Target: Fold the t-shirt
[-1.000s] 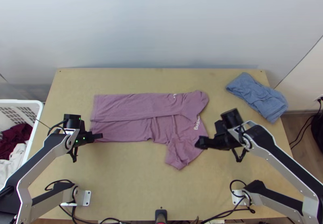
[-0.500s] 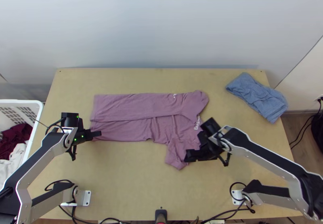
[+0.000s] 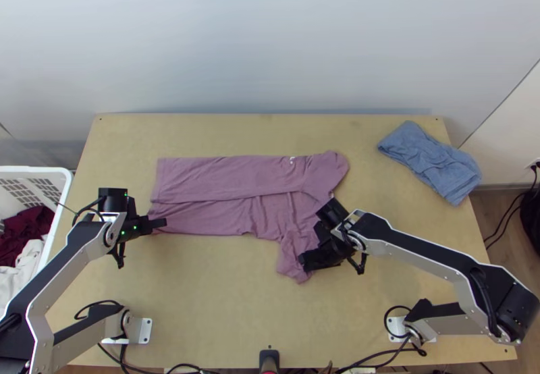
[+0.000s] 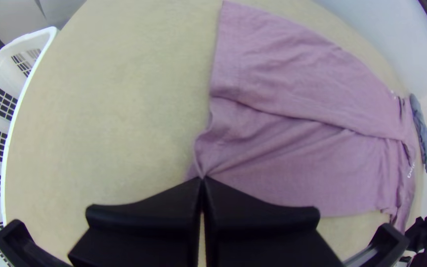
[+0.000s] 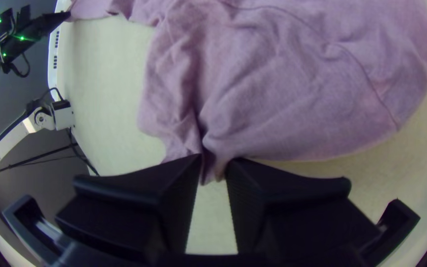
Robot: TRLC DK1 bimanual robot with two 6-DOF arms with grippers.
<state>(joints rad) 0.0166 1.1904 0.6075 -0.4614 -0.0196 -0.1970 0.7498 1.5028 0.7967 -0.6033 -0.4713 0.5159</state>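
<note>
Lies across the middle of the table [image 3: 216,306] as a half-folded t-shirt [image 3: 223,175], with its long axis along the far edge. Is clamped at the near hem corner [image 4: 201,165] by the left gripper [image 4: 203,179], bunched at the near sleeve [image 3: 289,256] in the grasp of the right gripper [image 5: 215,160]. Probably needs carrying toward the far edge.

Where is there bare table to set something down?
On the table, between the pink shirt and the near edge, in the middle; also between the shirt and the blue cloth. Crowded: left pincer at the shirt's corner, right pincer at its sleeve.
</note>
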